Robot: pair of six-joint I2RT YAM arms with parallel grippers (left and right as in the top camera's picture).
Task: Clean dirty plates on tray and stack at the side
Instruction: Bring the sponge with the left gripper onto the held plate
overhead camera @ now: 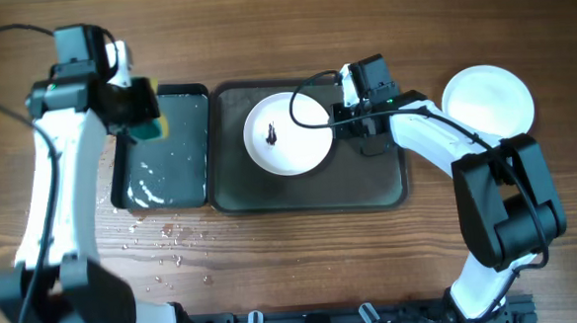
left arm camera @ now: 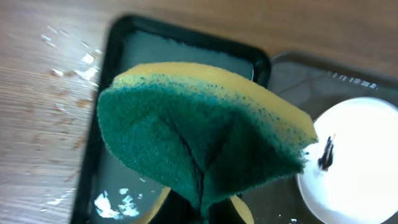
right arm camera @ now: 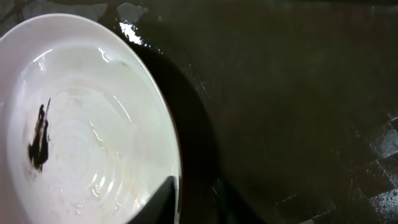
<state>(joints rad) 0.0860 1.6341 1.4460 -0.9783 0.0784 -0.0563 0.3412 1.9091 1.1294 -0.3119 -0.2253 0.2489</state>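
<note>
Smudged plate [overhead camera: 287,133] rim at right claw [overhead camera: 345,114].

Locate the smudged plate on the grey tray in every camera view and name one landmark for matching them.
Overhead: the smudged plate lies centre frame, on the grey tray.
Left wrist: lower right corner, beyond the sponge.
Right wrist: fills the left half, its edge at the right claw.
Shared landmark: the dark smudge.
</note>
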